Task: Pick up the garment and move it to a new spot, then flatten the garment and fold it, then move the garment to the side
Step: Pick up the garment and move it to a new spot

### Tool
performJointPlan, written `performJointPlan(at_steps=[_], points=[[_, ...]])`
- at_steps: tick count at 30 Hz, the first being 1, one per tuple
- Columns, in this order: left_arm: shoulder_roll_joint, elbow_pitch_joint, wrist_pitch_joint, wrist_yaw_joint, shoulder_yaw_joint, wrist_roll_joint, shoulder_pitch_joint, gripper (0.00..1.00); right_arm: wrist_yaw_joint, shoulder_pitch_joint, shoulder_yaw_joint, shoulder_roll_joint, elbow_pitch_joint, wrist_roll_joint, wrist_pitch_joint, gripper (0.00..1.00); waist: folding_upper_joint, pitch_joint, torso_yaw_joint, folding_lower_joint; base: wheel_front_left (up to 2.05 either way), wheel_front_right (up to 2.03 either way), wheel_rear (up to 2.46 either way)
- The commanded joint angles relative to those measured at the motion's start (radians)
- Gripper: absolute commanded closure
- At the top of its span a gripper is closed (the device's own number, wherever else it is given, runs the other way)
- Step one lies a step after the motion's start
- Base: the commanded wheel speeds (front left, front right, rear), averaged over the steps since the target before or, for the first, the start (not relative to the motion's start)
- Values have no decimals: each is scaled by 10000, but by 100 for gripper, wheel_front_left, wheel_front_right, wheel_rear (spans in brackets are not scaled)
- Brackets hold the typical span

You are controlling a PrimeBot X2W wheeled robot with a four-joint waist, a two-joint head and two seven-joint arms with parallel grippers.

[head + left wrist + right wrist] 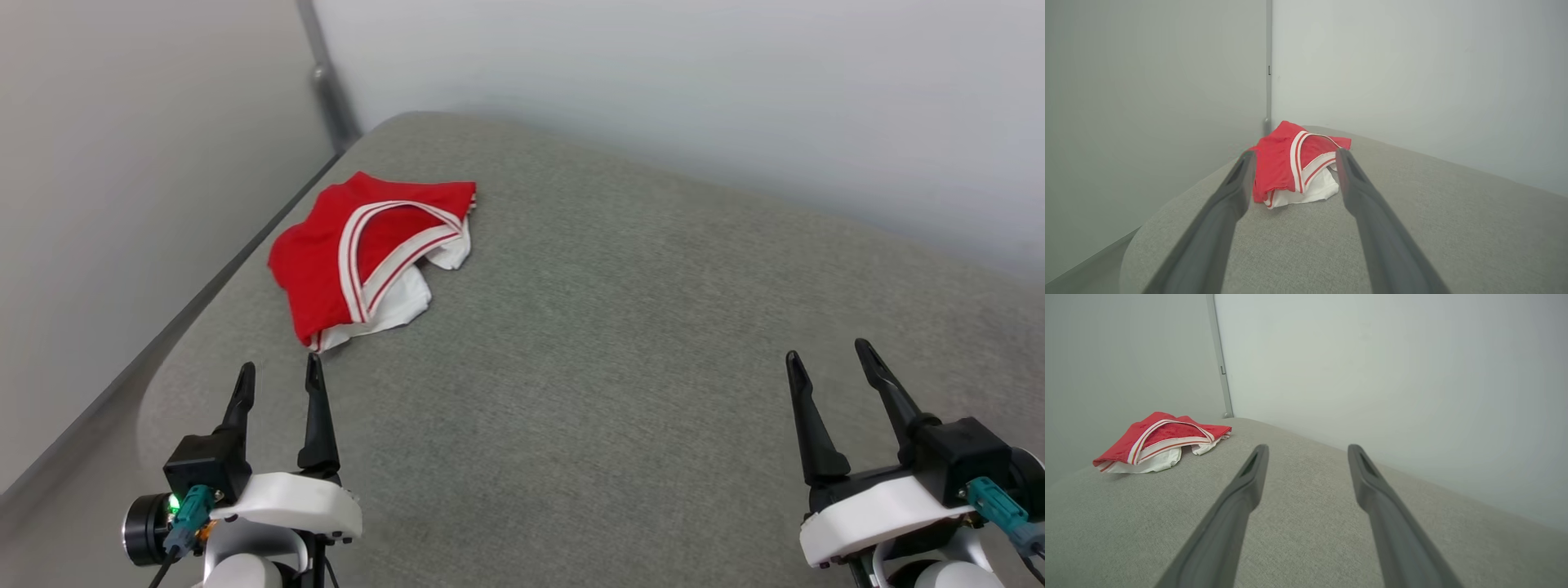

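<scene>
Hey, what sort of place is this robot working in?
Likely a bare indoor test corner, not a furnished home, though I can't be sure. A grey fabric-covered surface with a rounded corner stands beside plain pale walls joined by a metal strip, and a bunched red-and-white jersey lies on it.

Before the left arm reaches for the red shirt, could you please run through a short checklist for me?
1. Left gripper open and empty: ok.
2. Right gripper open and empty: ok.
3. Shirt straight ahead of the left gripper, not touching it: ok.
4. Shirt wholly on the grey cushion, near its far left edge: ok.
5. Shirt lying flat: not ok, it is crumpled.
6. Which side faces up: cannot tell.
</scene>
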Motion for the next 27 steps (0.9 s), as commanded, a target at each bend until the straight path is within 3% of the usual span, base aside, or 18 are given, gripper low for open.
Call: performJointPlan(at_steps=[1,9,15,22,27], points=[[4,3,-25,-10,72,53,88,0,-3,-108,7,11,-50,83,16,0,0,7,303,0,0,0,0],[4,56,-26,-108,170,53,-58,0,-3,-222,39,11,-117,29,57,0,0,130,628,0,0,0,0],[108,328,-25,-187,443,56,-678,0,-3,-409,131,11,-282,-103,198,0,0,512,457,0,0,0,0],[797,1027,432,-456,845,-362,-2726,0,-3,-1037,400,10,-776,-693,574,0,0,1751,-296,0,0,0,0],[1712,1509,2235,-774,1119,-911,-4346,0,-3,-1559,491,7,-1089,-912,636,0,0,2794,-1019,0,0,0,0]])
